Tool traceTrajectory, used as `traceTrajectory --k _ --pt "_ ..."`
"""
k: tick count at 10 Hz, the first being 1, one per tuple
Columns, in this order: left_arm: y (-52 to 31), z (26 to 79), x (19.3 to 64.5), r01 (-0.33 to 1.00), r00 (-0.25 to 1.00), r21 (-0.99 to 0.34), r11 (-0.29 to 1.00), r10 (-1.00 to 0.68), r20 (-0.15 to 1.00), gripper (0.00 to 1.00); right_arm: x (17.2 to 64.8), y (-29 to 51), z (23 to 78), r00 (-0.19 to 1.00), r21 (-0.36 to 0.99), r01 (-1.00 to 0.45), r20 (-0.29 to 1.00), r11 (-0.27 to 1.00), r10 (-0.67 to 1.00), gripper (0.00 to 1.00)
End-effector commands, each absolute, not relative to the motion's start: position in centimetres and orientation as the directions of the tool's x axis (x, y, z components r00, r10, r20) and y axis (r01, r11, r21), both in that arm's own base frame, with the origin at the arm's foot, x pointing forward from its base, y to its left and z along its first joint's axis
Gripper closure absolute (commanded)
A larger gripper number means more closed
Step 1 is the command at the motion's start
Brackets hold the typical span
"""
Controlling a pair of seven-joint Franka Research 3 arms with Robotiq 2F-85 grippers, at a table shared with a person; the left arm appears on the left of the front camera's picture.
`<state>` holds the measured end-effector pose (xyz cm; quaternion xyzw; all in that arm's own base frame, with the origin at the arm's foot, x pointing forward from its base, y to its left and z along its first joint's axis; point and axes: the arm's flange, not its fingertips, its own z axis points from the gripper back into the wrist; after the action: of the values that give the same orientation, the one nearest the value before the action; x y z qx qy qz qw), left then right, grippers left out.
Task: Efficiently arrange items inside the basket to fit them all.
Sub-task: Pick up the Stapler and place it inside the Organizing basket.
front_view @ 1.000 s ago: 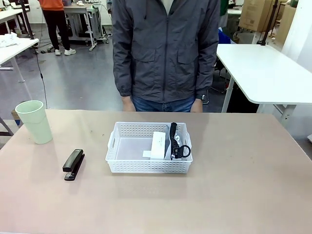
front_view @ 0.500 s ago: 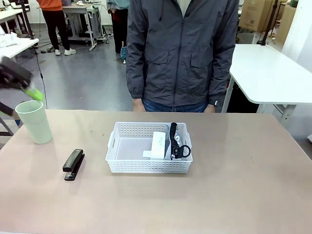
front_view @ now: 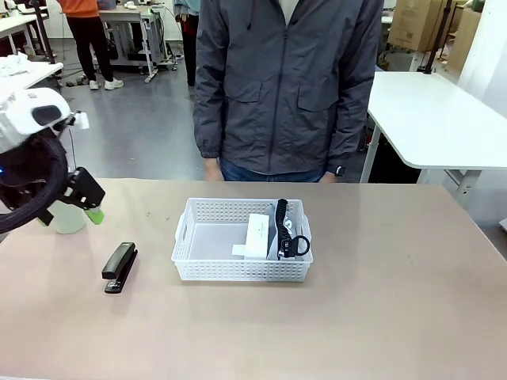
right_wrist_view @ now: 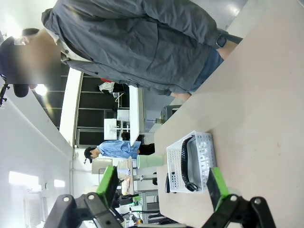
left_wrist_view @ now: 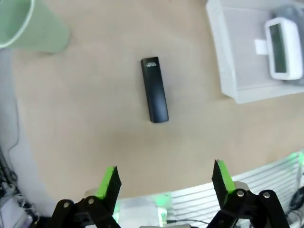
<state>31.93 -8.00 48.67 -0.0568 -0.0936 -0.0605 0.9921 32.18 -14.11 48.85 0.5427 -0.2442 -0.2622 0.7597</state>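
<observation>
Nearest us the tan table (front_view: 380, 317) is bare, widest on the right. Our left gripper (left_wrist_view: 166, 173) hangs over its left part, fingers spread wide and empty, near the flat-lying black stapler (front_view: 120, 267). Our right gripper (right_wrist_view: 162, 178) is equally wide apart and holds nothing. Mid-table, the basket (front_view: 242, 271) holds the white box (front_view: 257, 235) and grey pouch (front_view: 290, 229) at its right end. The pale green cup (front_view: 67, 222) stands by the left edge. A person (front_view: 285, 87) stands at the far edge.

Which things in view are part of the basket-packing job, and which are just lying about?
Job: white lattice plastic basket; white flat rectangular box and grey pouch with black strap, both inside it; black stapler and pale green cup, outside it.
Not job: white side table; brown cardboard boxes behind it.
</observation>
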Motion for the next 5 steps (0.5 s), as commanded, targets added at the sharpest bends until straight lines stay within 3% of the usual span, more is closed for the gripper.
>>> traceTrajectory --k 1,2,3,5 --pt "-8.1 44.5 30.7 0.093 0.976 -0.085 0.992 -0.074 0.206 0.0 32.3 -14.0 49.3 0.737 0.962 0.131 0.068 0.241 -0.673 0.0" --pt "-8.4 44.6 31.5 0.0 0.945 -0.196 0.981 0.064 0.32 0.0 32.3 -14.0 49.3 0.737 0.962 0.131 0.068 0.241 -0.673 0.0" --pt "-8.6 47.9 32.7 0.129 0.975 -0.085 0.988 -0.111 0.195 0.0 32.3 -14.0 49.3 0.737 0.962 0.131 0.068 0.241 -0.673 0.0" --pt "-8.6 47.9 32.7 0.129 0.975 -0.085 0.988 -0.111 0.195 0.0 32.3 -14.0 49.3 0.737 0.962 0.131 0.068 0.241 -0.673 0.0"
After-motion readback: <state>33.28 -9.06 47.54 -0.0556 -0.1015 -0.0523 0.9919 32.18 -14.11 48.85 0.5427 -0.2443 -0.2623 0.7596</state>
